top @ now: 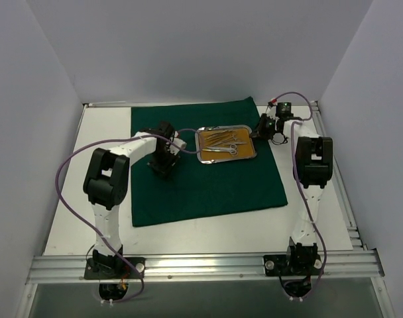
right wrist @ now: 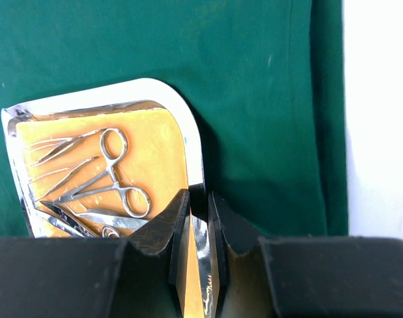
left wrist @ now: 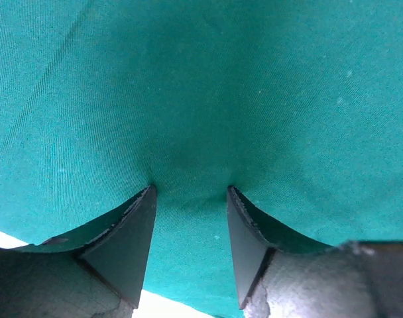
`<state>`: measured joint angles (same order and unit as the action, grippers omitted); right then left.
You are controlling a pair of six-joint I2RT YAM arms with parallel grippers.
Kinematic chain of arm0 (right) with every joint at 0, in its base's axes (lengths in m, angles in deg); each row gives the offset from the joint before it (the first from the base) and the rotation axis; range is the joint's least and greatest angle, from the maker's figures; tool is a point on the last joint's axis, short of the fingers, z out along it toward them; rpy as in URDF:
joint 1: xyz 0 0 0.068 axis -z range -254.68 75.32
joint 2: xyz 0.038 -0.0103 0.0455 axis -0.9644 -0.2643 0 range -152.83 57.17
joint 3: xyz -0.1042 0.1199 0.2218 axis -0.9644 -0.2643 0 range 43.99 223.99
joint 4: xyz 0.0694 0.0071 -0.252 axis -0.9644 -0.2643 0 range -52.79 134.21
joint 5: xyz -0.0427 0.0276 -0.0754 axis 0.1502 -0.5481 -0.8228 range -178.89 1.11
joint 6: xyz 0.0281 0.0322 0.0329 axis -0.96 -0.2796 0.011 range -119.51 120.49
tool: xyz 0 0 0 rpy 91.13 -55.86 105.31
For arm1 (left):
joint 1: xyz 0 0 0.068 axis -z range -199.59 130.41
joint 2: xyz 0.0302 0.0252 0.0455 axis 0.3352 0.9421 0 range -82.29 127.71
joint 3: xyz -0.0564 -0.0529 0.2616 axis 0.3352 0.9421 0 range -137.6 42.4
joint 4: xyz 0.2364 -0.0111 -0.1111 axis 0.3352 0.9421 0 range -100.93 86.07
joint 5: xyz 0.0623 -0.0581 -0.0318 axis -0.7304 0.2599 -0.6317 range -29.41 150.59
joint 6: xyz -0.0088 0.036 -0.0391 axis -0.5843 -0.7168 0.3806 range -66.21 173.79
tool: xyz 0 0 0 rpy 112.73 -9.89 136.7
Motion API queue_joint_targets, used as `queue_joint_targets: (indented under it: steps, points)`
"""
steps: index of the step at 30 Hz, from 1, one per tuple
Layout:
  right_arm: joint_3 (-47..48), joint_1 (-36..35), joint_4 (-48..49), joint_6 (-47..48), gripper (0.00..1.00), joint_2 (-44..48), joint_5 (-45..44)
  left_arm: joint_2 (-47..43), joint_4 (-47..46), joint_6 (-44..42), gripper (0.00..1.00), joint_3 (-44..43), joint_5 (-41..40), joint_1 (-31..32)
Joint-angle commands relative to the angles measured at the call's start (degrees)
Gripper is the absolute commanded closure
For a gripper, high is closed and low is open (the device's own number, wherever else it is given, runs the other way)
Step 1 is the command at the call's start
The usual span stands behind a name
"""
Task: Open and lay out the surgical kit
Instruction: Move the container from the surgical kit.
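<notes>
Several silver instruments (right wrist: 112, 179) lie jumbled on the tan liner (right wrist: 158, 142) of the steel tray (right wrist: 181, 112), which sits on the flat green drape (top: 201, 192), upper centre of the top view. The right hand (right wrist: 198, 199) pinches the tray's right rim. The left hand (left wrist: 190, 189) is spread, tips on the cloth left of the tray. Best bet: steady the tray, then lift the tools out one at a time.
</notes>
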<state>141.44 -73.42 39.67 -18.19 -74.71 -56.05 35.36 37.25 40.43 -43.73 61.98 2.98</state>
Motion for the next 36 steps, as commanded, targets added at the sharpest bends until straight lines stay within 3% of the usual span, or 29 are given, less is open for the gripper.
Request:
queue_joint_targets:
  steps: [1, 10, 21, 36]
  points:
    - [6.7, 0.9, 0.9, -1.2, 1.0, -1.5, -0.4, 2.5, -2.1, -4.2, 0.45, 2.5, -7.4, -0.3]
    - [12.9, 0.9, 0.0, -1.4, 1.0, -5.1, -0.7, 2.5, -2.9, -5.9, 0.48, 3.1, -8.4, -0.5]
    - [28.4, 0.9, 1.8, -5.8, 1.0, -16.0, -3.0, 2.7, -2.4, -6.2, 0.48, 3.0, -8.1, -0.4]
    - [33.5, 1.9, 10.1, -12.5, 1.0, -21.3, -5.7, 2.4, -3.3, -6.5, 0.48, 3.3, -7.8, -0.4]
